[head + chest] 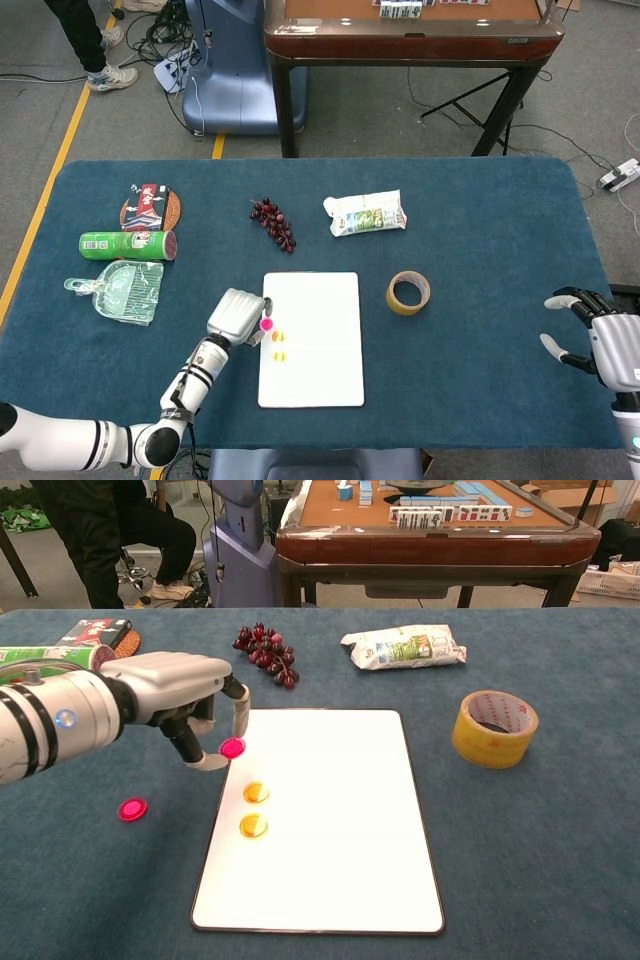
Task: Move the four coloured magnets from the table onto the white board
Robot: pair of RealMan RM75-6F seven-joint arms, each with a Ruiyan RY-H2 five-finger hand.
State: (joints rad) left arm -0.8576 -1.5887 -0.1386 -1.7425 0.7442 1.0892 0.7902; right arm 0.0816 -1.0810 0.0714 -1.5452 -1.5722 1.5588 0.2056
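— What do the magnets look like, and where are they?

— Small round discs. The left hand (185, 705) pinches a pink magnet (232, 747) between thumb and fingertip, held over the left edge of the white board (330, 850). A second pink magnet (132, 809) lies on the blue table (540, 860), well to the left of the board. Two yellow magnets lie on the board near its left edge, one (256, 792) just above the other (253, 826).

— So the count?

— Four magnets: two yellow on the board, one pink in the hand, one pink on the table. One board, white and upright-rectangular, with a dark rim.

— And the other hand?

— The right hand (600, 340) is at the table's right edge, holding nothing, fingers spread. Only the head view shows it, and it is partly cut off by the picture's border.

— What else sits around?

— One roll of tape (494, 727) right of the board, one bunch of dark grapes (266, 652) behind it, one white snack bag (404, 647), one green can (127, 245) lying on its side, a pale green dustpan (122, 291) and a rectangular packet on a round mat (150, 208) on the far left.

— Anything hard to see?

— In the head view the table's pink magnet is hidden by the left arm.
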